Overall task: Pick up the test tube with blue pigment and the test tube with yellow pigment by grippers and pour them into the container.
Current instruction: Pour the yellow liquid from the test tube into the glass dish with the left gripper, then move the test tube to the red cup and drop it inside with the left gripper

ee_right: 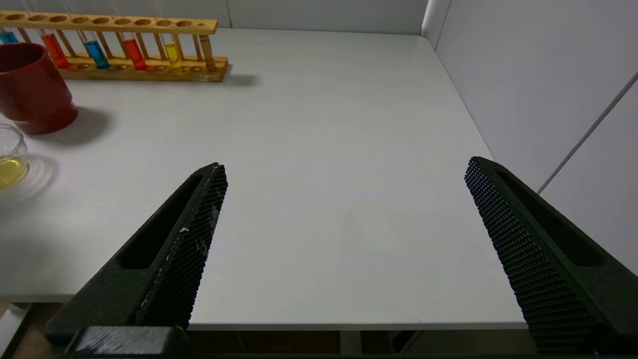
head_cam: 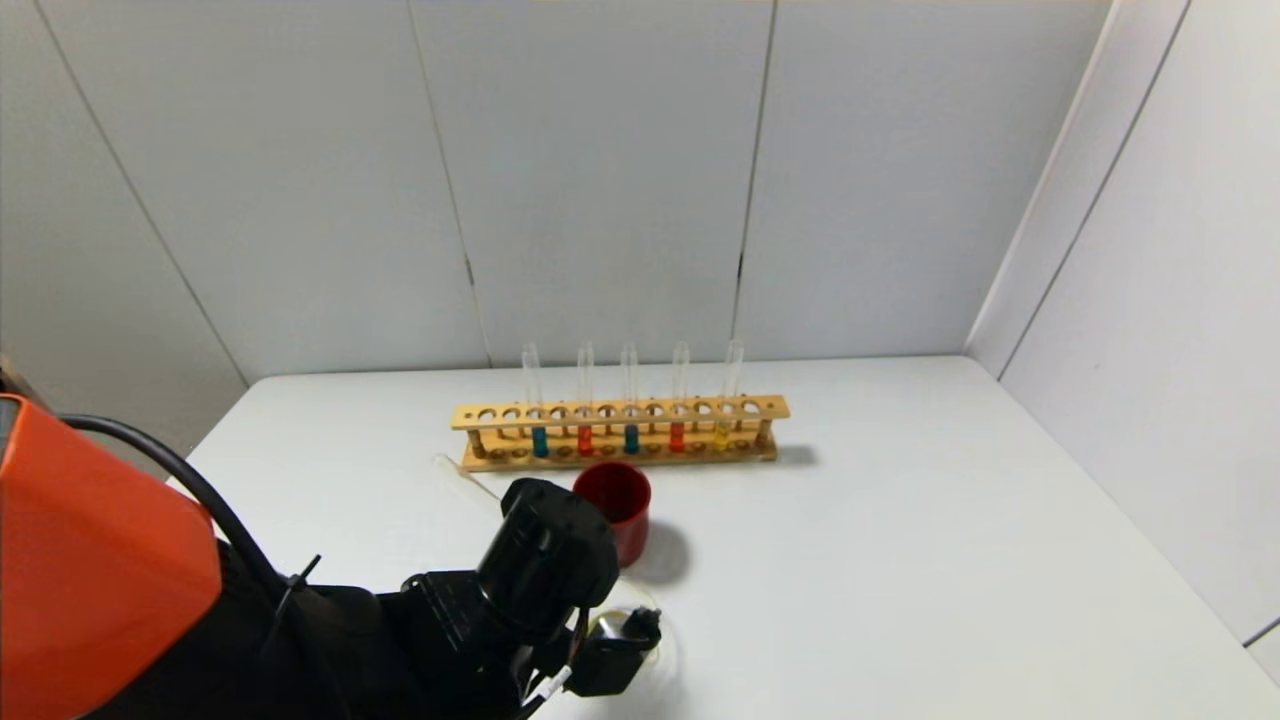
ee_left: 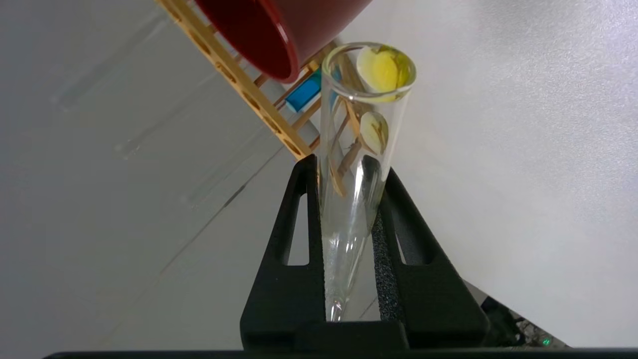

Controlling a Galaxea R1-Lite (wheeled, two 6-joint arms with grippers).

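The left tool point(ee_left: 349, 219) grips the slim clear glass tube point(ee_left: 361, 144), tipped over the low round glass dish point(ee_right: 10, 159) holding yellow liquid. Hold the tilt until drained; the right tool point(ee_right: 344, 249) stands open.

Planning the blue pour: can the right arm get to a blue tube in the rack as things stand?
Probably yes: right gripper is open and empty; bare table lies between it and the blue tube.

My left gripper point(ee_left: 349, 199) sits low at about seven o'clock in the head view, wrist rolled over and tipped downward, its two black fingers point(ee_left: 294, 239) pressed tight on a clear tube point(ee_left: 361, 139). My right gripper point(ee_right: 344, 199) hangs back by the near edge, out of the head view, fingers point(ee_right: 194, 234) spread wide with nothing between them.
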